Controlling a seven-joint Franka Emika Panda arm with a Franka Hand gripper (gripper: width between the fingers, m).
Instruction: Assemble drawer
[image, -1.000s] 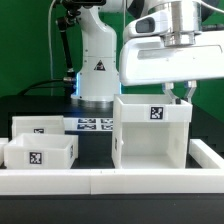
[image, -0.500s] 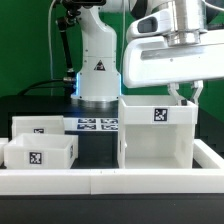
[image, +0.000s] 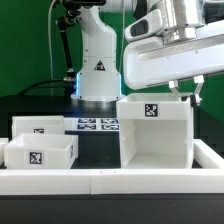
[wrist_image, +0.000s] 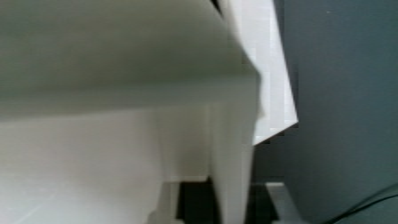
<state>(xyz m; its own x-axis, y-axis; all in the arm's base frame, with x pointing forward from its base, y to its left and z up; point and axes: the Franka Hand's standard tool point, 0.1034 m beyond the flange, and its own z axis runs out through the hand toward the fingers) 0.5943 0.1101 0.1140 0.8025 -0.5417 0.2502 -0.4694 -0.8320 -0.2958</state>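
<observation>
The tall white shell (image: 155, 140) of the drawer stands at the exterior view's right, its tag (image: 152, 111) on the upper front edge. My gripper (image: 191, 93) comes down over the shell's right wall and is shut on it. In the wrist view the thin white wall (wrist_image: 228, 150) runs between my two dark fingers (wrist_image: 192, 203), with my gripper (wrist_image: 235, 205) closed round it. Two shallow white trays with tags sit at the left, one in front (image: 40, 152) and one behind it (image: 38, 124). My fingertips are visible at the wall's top edge in the exterior view.
A low white border rail (image: 110, 181) runs along the front and up the right side (image: 208, 150). The marker board (image: 96, 125) lies behind, between the trays and the shell. The arm's white base (image: 97, 70) stands at the back.
My gripper has moved toward the exterior view's right, and the shell has slid that way with it and turned slightly.
</observation>
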